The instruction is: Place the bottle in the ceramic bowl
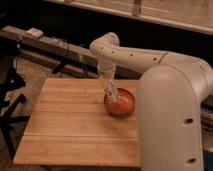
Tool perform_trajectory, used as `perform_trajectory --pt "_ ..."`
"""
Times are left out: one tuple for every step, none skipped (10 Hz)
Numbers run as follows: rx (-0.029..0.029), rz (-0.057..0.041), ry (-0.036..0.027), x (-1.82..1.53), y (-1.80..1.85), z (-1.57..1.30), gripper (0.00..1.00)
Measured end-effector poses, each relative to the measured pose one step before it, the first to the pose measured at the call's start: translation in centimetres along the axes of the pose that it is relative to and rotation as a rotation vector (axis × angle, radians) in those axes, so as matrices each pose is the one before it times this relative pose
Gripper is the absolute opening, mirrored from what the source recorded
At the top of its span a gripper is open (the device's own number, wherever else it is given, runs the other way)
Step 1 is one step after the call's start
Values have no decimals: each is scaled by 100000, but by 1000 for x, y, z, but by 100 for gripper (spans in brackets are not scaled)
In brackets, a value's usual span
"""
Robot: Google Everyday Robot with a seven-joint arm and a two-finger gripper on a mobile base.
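The ceramic bowl [120, 104] is small and round, glossy orange inside, and sits on the wooden table [65, 125] right of its middle. My arm reaches down from the upper middle. The gripper [111, 92] hangs at the bowl's left rim, its tip just over the inside. A pale, see-through long shape [108, 80] runs down along the gripper toward the bowl. It looks like the bottle, but I cannot separate it from the gripper.
My white robot body [172, 120] fills the right side and covers the table's right edge. A dark rail with a small white box [35, 33] runs behind the table. A black stand [10, 100] is at the left.
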Motion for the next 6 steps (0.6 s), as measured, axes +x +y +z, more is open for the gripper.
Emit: perform_trajectory --pt "-776 172 4303 150 -221 1239 4" --pt "-1290 758 6707 349 -512 2033 15" --pt "-884 513 5073 147 -464 1366 25" --pt "-1097 397 4336 -48 -339 927 35" --pt "-781 774 3042 250 -451 431 46" --pt "238 518 2307 284 -301 84 55"
